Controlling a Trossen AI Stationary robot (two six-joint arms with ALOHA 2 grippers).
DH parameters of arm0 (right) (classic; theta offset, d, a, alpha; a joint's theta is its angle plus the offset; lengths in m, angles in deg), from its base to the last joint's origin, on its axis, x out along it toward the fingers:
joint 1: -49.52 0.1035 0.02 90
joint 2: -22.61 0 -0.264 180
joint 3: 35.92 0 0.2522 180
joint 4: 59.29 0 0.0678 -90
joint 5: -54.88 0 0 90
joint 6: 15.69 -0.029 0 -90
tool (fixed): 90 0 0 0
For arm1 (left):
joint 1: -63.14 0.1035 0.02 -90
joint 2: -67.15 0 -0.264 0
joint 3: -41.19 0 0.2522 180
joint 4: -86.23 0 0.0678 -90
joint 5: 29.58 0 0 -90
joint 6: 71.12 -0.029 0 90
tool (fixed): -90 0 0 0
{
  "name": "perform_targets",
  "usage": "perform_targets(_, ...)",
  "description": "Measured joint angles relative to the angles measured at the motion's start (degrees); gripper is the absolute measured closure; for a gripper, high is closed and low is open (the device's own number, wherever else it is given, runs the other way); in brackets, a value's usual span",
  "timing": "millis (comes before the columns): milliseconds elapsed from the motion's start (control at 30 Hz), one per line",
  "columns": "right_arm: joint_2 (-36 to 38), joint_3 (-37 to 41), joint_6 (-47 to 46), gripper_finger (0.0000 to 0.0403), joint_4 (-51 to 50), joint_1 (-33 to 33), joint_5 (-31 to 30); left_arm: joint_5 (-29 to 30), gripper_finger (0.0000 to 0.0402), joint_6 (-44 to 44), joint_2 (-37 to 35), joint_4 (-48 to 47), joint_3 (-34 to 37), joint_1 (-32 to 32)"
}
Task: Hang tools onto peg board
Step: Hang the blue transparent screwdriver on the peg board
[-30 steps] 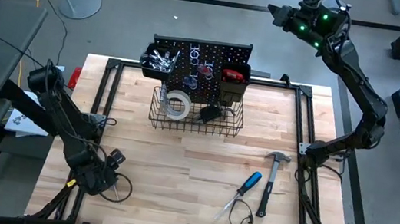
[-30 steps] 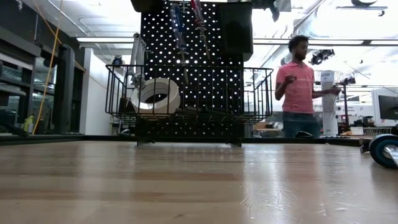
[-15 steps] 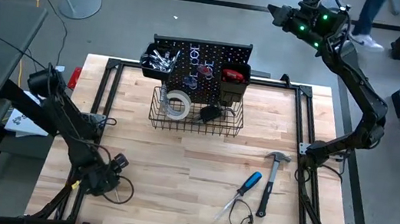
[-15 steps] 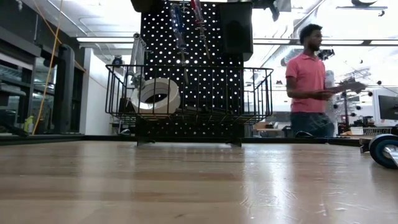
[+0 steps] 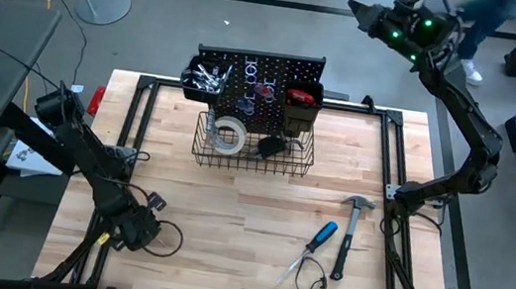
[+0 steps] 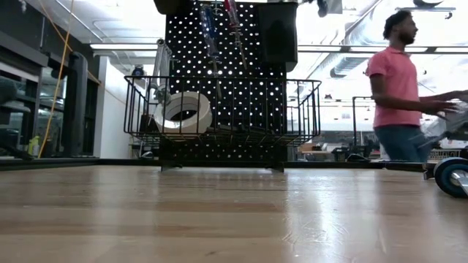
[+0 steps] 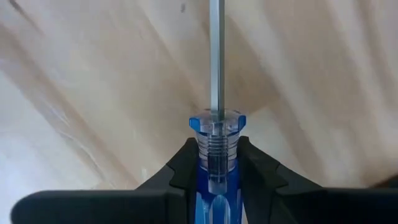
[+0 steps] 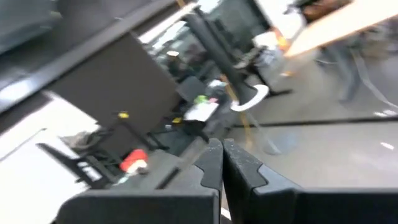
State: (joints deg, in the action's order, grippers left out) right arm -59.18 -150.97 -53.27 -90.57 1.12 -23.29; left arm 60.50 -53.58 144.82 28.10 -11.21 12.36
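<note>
Left gripper (image 7: 213, 163) is clamped on blue-handled screwdriver (image 7: 212, 167), shaft projecting ahead over tabletop (image 7: 311, 81) | grip is best kept square before carrying to peg board (image 5: 272, 77) | right gripper (image 8: 222, 163), pressed together, is parked high beyond the board.

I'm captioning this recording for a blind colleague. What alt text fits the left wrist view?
The left gripper is closed on a blue-handled screwdriver, its dark fingers pressing the clear blue handle from both sides just behind the shaft. The silver shaft points away over the pale wooden tabletop.
</note>
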Motion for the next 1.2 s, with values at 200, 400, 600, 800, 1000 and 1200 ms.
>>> perform_targets(200,2.29,0.00,0.54,0.0402,4.38,0.00,9.31,0.45,0.0330,6.70,-4.56,-9.46,-9.44,0.95)
perform_targets(400,3.25,0.00,4.02,0.0402,5.90,1.17,26.94,3.28,0.0330,16.94,-12.07,-24.04,-23.65,1.39)
perform_targets(600,3.20,0.00,11.04,0.0390,6.53,6.26,29.06,14.71,0.0330,23.62,-16.12,-33.20,-42.58,5.96)
perform_targets(800,3.18,0.00,15.82,0.0308,11.92,12.93,27.61,28.57,0.0330,19.51,-12.57,-33.20,-60.51,15.39)
perform_targets(1000,3.18,0.00,26.61,0.0214,13.63,21.55,19.64,31.97,0.0330,5.43,-4.90,-25.57,-76.01,24.84)
perform_targets(1200,3.12,0.00,50.06,0.0191,13.34,31.75,4.63,33.89,0.0330,1.29,2.04,-15.40,-87.85,35.25)
